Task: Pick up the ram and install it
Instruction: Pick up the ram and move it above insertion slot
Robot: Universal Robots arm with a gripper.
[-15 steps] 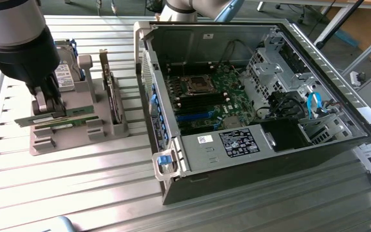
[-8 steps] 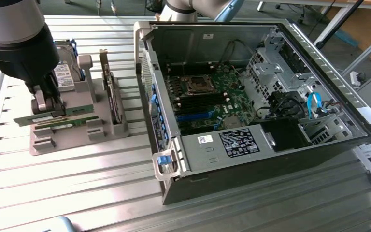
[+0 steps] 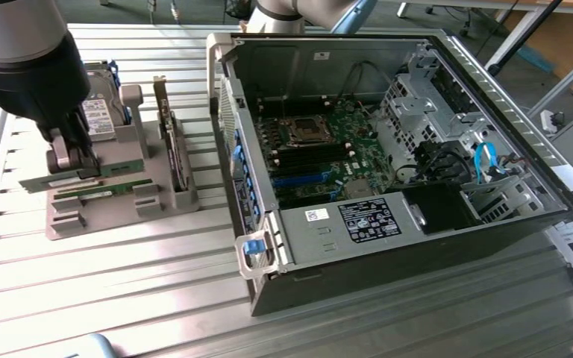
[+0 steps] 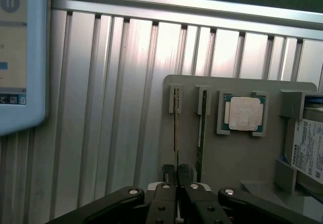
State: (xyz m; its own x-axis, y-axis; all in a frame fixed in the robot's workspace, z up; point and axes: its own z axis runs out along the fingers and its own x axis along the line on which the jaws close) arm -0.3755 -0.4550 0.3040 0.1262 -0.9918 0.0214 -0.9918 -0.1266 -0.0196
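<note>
While the gripper (image 4: 176,169) sits pinched shut on the thin edge of the ram (image 4: 175,123), that stick hangs clear above its slots on the grey holder (image 4: 237,168), with a second stick (image 4: 202,128) just beside it and the processor chip (image 4: 244,113) beyond. Step, as judged: the pick-up, grasp made, lift done; next comes carrying it to the case. Open computer case (image 3: 224,74) lies at three o'clock of the holder in the exterior view, its memory slots (image 3: 312,160) looking unfilled.
</note>
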